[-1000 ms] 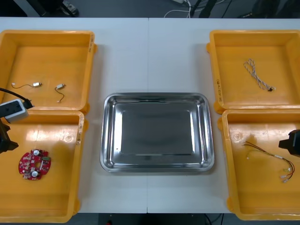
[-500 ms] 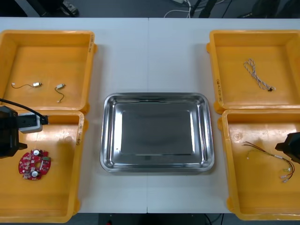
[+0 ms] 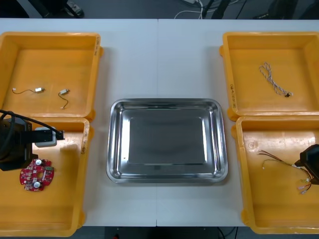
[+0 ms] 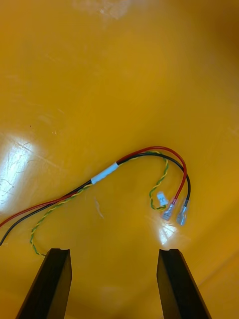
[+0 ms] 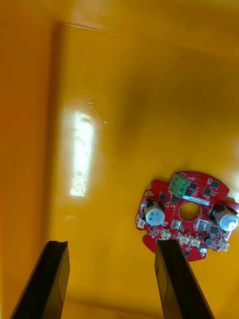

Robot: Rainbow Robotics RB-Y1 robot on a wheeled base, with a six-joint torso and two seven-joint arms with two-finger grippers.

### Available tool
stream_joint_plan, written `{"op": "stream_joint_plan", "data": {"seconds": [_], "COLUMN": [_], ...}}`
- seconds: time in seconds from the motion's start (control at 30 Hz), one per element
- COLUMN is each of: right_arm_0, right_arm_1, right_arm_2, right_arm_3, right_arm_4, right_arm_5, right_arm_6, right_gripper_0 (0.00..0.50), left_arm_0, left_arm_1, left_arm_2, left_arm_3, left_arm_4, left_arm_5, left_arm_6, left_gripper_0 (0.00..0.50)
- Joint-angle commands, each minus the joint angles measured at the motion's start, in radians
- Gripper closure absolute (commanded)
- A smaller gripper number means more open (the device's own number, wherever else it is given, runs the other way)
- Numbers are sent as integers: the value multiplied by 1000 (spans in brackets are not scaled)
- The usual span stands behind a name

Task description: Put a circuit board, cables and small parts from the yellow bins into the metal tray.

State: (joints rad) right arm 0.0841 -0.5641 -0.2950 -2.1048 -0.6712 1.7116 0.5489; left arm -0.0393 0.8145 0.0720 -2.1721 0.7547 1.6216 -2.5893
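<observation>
A round red circuit board [image 3: 36, 174] lies in the near left yellow bin [image 3: 60, 209]. My left gripper [image 5: 112, 244] hangs open above that bin's floor, with the circuit board [image 5: 186, 222] just beyond one fingertip [image 5: 167, 246] and off to its side. In the near right yellow bin [image 3: 269, 209] rests a red and yellow cable [image 3: 284, 164]. There my right gripper [image 4: 114, 251] is open, and the red and yellow cable [image 4: 134, 159] lies a little beyond its fingertips, untouched. The metal tray [image 3: 167, 103] sits bare and shiny between the bins.
The far left yellow bin [image 3: 50, 59] holds two small metal parts [image 3: 37, 90] with thin wires. A twisted blue and white cable [image 3: 274, 79] lies in the far right yellow bin [image 3: 249, 55]. My left arm [image 3: 12, 147] reaches in at the left edge, my right arm [image 3: 311, 162] at the right edge.
My left arm has moved in from the left edge over the near left bin, closer to the circuit board. My right arm has shifted slightly toward the table's near side.
</observation>
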Motion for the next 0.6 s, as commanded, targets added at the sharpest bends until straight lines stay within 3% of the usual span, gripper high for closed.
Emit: {"op": "stream_joint_plan", "data": {"seconds": [0.03,0.43,0.6], "right_arm_0": [-86,-179,-182], "right_arm_1": [-13,-20,-22], "right_arm_2": [27,10,7], "right_arm_3": [55,223,229], "right_arm_4": [16,56,58], "right_arm_5": [25,-6,-4], "right_arm_6": [-70,-106,-211], "right_gripper_0": [0,0,0], "left_arm_0": [52,108,113], "left_arm_1": [45,46,46], "left_arm_2": [-29,-93,-112], "left_arm_3": [-5,-3,5], "left_arm_4": [-11,-51,-78], "left_arm_5": [-39,-117,-137], "left_arm_6": [-9,-8,-8], "left_gripper_0": [0,0,0]}}
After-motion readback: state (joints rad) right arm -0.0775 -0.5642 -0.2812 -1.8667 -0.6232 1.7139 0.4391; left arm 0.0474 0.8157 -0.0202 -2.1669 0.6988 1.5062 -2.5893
